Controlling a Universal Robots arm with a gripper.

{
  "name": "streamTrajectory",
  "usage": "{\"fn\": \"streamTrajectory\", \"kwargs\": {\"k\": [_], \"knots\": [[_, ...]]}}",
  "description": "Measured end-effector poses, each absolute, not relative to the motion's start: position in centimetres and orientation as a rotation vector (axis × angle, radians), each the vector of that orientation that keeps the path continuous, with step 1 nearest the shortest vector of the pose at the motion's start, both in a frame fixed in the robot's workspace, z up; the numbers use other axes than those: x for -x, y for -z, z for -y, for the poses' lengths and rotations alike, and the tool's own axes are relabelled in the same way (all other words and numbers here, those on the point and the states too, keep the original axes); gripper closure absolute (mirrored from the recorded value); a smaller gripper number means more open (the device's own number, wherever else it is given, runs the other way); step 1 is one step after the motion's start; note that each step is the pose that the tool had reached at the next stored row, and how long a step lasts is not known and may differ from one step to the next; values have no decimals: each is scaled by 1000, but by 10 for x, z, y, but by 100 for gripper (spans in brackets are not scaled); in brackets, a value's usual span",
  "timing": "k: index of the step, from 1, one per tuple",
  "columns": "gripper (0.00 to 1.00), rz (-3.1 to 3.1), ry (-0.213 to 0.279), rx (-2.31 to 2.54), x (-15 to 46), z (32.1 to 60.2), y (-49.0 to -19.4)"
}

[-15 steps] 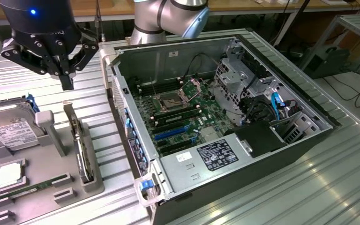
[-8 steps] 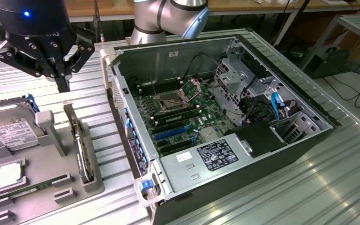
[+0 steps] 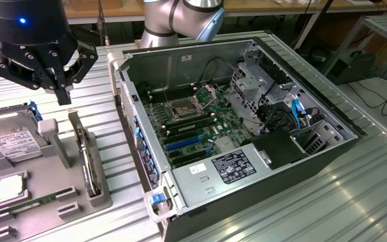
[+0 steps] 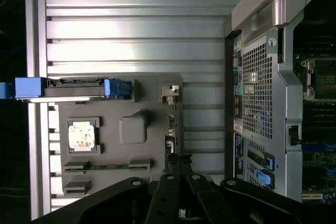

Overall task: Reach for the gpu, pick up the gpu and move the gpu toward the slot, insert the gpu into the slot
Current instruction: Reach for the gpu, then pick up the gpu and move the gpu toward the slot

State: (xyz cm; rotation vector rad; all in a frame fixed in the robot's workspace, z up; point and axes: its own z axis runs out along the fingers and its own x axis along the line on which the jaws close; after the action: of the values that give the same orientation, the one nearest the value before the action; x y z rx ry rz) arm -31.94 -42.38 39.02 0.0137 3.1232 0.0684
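Presently, your pincer hangs closed and empty at upper left, above the ungrasped gpu; the slot stands vacant.

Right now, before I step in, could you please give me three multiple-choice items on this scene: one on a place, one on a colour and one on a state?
1. Where is the gpu?
A. On edge in the grey holder beside the computer case
B. Plugged in inside the case
C. Between the gripper's fingers

2. What colour is the slot on the motherboard?
A. Red
B. Blue
C. Yellow

3. How is the gripper?
A. Open wide around the gpu
B. Shut on the gpu
C. Shut, holding nothing, above the holder

Answers:
1 A: the card stands upright in the holder, outside the case.
2 B: the long connector is blue against the green board.
3 C: its fingers meet with nothing between them.
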Motion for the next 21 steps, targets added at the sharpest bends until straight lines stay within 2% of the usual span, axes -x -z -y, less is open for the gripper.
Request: {"fn": "streamTrajectory", "kwargs": {"k": [9, 21], "knots": [[89, -3123, -68, -9, 322, 439, -389], [89, -3123, -68, -9, 322, 440, -388]]}}
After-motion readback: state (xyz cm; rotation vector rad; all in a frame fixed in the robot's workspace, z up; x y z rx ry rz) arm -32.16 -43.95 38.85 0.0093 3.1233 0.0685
